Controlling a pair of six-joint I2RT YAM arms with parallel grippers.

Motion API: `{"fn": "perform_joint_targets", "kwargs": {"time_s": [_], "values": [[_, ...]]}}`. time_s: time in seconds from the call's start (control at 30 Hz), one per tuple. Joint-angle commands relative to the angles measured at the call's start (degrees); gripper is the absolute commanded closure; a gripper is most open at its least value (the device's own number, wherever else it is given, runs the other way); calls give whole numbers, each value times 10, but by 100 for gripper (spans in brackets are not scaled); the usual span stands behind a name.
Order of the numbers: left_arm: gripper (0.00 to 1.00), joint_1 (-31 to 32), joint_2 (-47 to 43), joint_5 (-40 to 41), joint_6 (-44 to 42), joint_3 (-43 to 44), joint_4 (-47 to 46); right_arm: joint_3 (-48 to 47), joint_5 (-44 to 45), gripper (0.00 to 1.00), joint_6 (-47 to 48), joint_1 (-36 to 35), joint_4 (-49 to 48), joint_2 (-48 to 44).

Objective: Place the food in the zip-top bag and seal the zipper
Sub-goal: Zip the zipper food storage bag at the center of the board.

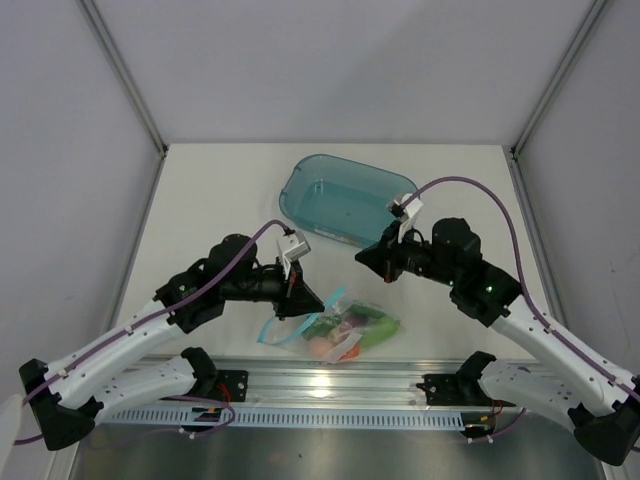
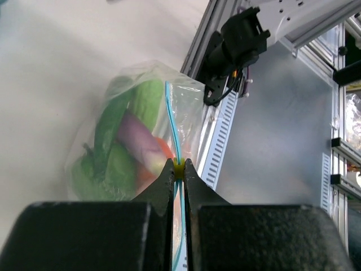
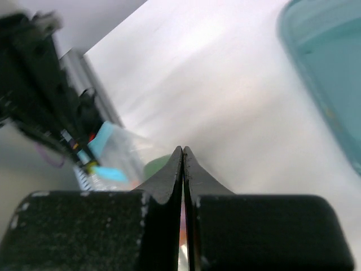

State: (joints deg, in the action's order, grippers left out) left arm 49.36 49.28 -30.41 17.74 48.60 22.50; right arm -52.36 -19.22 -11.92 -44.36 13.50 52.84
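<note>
The clear zip-top bag [image 1: 345, 325] lies on the table near the front rail, with the food [image 1: 350, 322] inside: green, purple and orange pieces [image 2: 127, 147]. My left gripper [image 1: 316, 303] is at the bag's left end, shut on the small yellow slider [image 2: 178, 169] of the teal zipper [image 2: 171, 116], which runs away from the jaws along the bag's mouth. My right gripper [image 1: 361, 257] is shut and empty, above the table behind the bag, apart from it. In the right wrist view the closed gripper [image 3: 183, 150] points toward the bag [image 3: 115, 149].
A rigid teal translucent tub [image 1: 345, 195] stands behind the grippers, also at the right edge of the right wrist view [image 3: 330, 73]. The metal front rail [image 1: 330, 390] with the arm bases runs just in front of the bag.
</note>
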Motion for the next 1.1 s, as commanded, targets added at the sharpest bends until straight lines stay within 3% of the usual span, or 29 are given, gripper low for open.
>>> {"fn": "perform_joint_targets", "kwargs": {"time_s": [0.0,0.1,0.17,0.23,0.27,0.3,0.33,0.47,0.73,1.07], "values": [[100,2,-10,-11,-19,34,39,-4,61,100,12,24,2,-24],[99,0,-15,-4,-28,41,58,-3,59,100,15,35,12,-36],[99,-1,-17,-8,-30,40,61,-4,10,100,18,42,14,-38],[99,-3,-19,-11,-31,37,61,-5,-108,100,25,74,5,-30],[99,-4,-19,-16,-30,36,60,-5,-230,96,23,82,-1,-10],[99,-4,-18,-18,-30,36,56,-10,-281,84,25,87,-6,5],[100,-4,-19,-22,-28,36,54,-13,-346,55,25,87,-3,20],[99,-5,-22,-28,-25,36,45,-14,-405,40,26,68,-21,73],[99,-6,-24,-37,-14,26,29,-28,-419,41,20,29,-44,107],[99,-6,-22,-44,-13,26,21,-29,-406,54,7,8,-66,132]]}}
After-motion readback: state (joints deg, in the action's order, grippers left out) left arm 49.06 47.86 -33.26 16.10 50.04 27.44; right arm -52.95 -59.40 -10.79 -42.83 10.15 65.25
